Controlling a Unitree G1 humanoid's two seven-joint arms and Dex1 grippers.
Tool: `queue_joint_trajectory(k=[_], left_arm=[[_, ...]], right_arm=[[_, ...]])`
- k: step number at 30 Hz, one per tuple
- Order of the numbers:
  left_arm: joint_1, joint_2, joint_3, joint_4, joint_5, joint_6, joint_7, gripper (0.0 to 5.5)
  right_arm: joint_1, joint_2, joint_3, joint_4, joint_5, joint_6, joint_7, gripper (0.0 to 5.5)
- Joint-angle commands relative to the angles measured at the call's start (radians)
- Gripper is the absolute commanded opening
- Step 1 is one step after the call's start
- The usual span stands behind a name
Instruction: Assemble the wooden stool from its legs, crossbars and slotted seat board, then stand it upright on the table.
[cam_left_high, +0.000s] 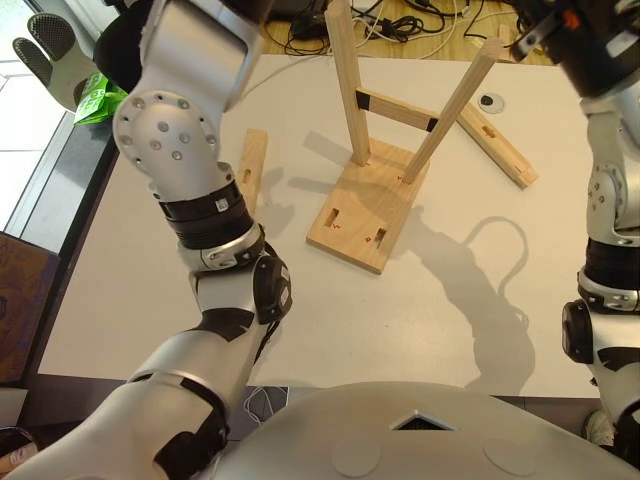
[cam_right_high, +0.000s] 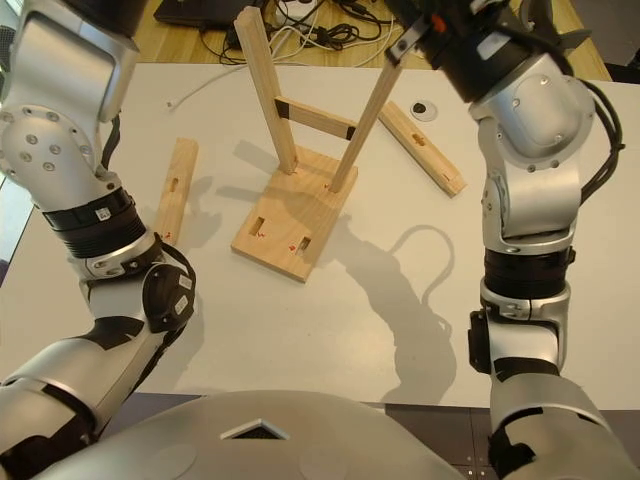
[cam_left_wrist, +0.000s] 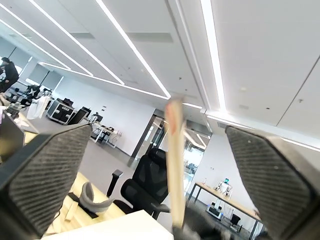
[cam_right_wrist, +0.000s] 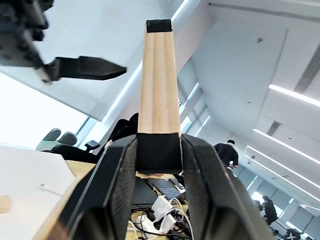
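Note:
The slotted seat board (cam_left_high: 365, 215) lies flat on the white table (cam_left_high: 450, 300). Two legs stand in its far slots, joined by a crossbar (cam_left_high: 398, 110). The left leg (cam_left_high: 350, 80) is upright and the right leg (cam_left_high: 455, 105) leans. My right gripper (cam_right_wrist: 159, 145) is shut on one end of a loose crossbar with black ends; in the right eye view the right gripper (cam_right_high: 415, 35) is at the top edge. My left gripper (cam_left_wrist: 159, 129) is open, its pads (cam_left_wrist: 50, 170) wide apart, with that crossbar between them, untouched.
One loose wooden piece (cam_left_high: 250, 170) lies left of the seat board, another (cam_left_high: 497, 145) lies to its right. A small dark disc (cam_left_high: 490, 100) sits near the far right. Cables (cam_left_high: 400, 20) run beyond the table's far edge.

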Motion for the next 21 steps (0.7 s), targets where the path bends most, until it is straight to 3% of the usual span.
queue_joint_trajectory(k=[1, 16, 21], left_arm=[[-0.021, 0.021, 0.007, -0.018, -0.039, -0.006, 0.021, 4.94], [0.064, 0.012, -0.065, -0.047, -0.087, 0.025, 0.063, 2.63], [0.056, 0.005, -0.067, -0.028, -0.099, 0.012, 0.074, 1.6]], right_arm=[[0.044, 0.002, 0.027, -0.041, 0.02, 0.045, 0.043, 1.29], [0.012, 0.056, 0.037, -0.064, 0.011, 0.08, 0.038, 1.29], [0.012, 0.06, 0.041, -0.067, 0.009, 0.086, 0.047, 1.29]])
